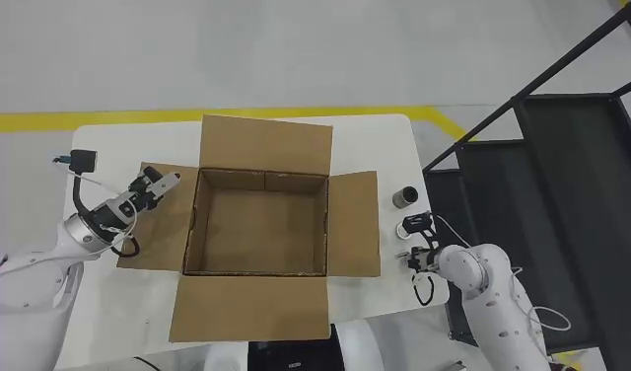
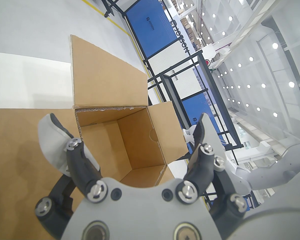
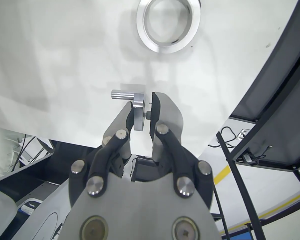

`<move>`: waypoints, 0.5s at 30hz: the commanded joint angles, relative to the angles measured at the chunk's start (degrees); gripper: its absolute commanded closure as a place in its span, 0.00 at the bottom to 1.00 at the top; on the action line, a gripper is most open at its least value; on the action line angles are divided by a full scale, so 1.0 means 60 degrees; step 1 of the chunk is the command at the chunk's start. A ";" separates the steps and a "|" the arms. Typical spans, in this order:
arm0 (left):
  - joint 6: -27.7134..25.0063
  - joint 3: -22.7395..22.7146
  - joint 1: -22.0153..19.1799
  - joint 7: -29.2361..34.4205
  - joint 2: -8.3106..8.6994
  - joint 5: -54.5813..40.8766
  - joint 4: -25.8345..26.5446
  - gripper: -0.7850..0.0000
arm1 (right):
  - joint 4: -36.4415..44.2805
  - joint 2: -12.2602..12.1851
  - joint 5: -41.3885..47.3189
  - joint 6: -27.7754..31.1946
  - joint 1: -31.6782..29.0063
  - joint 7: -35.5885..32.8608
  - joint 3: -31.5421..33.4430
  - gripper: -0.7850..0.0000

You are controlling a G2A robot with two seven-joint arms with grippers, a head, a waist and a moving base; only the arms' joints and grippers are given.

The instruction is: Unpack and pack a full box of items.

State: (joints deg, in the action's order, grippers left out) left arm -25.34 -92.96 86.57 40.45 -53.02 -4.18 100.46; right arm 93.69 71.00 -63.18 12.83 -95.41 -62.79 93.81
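While the cardboard box (image 1: 264, 182) sits mid-table (image 1: 108, 139) with its four flaps opened outward, its brown floor and inner walls are in plain sight from the top view. At 9 o'clock of the box the left gripper (image 1: 163, 182) hangs over the 9 o'clock flap, aimed at the opening; its fingers (image 2: 52, 136) are spread wide apart. At 3 o'clock of the box, past the edge of that side's flap, the right gripper (image 3: 146, 103) is low over the white tabletop. Its fingers are clamped on a small metal part (image 3: 137, 116) — a flat disc with a short rod sticking out sideways. A metal ring (image 1: 405, 196) stands on the table at 12 o'clock from that gripper — near, not touching.
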 commanded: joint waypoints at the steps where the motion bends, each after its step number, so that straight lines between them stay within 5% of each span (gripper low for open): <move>1: 0.0000 -0.0001 0.0000 0.0000 0.0000 0.0000 0.0000 0.00 | -0.0037 -0.0011 -0.0005 -0.0033 0.0000 0.0042 -0.0025 1.00; 2: 0.0000 -0.0001 0.0000 0.0000 0.0000 0.0000 0.0000 0.00 | -0.0063 -0.0020 -0.0011 -0.0031 0.0001 0.0022 -0.0047 0.94; 3: 0.0000 -0.0001 0.0000 0.0000 0.0000 0.0000 0.0000 0.00 | -0.0074 -0.0028 0.0001 -0.0034 0.0012 0.0006 -0.0067 0.69; 4: 0.0000 -0.0001 0.0000 0.0000 0.0000 0.0000 0.0000 0.00 | -0.0079 -0.0035 0.0006 -0.0035 0.0019 0.0003 -0.0093 0.00; 15: 0.0000 -0.0001 0.0000 0.0000 0.0000 0.0000 0.0000 0.00 | 0.0304 -0.0144 0.0449 0.0049 0.0007 -0.0160 -0.0007 0.00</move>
State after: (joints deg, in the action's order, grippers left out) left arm -25.34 -92.96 86.57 40.45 -53.02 -4.18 100.46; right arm 95.05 70.23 -60.73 12.92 -95.24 -63.32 93.39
